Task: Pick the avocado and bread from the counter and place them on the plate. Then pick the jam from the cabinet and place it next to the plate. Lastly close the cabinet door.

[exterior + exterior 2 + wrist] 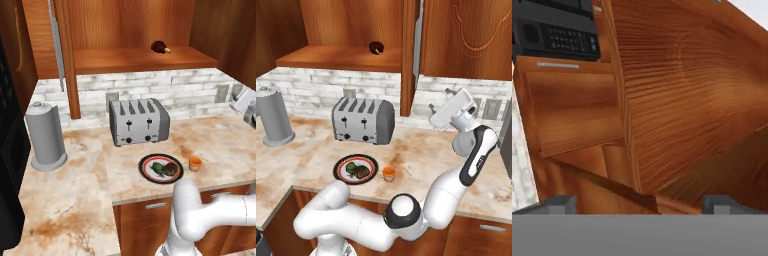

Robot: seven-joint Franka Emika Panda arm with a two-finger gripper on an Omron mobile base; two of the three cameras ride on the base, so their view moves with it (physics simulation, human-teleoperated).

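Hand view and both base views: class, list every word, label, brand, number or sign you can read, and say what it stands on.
No text can be read anywhere.
Black appliance keypad: button marks too blurred to read.
Toaster: no brand or markings to make out.
Jam: pale band, no readable label.
Plate: dark pattern at its centre, no lettering.

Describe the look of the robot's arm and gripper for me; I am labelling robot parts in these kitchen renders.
The arm is glossy white, built of thick rounded tube segments with dark grey to black joint rings and a black band along the forearm. The gripper is a white, boxy hand with two small dark grey, square-ended fingertips. No cables or printed markings are visible.
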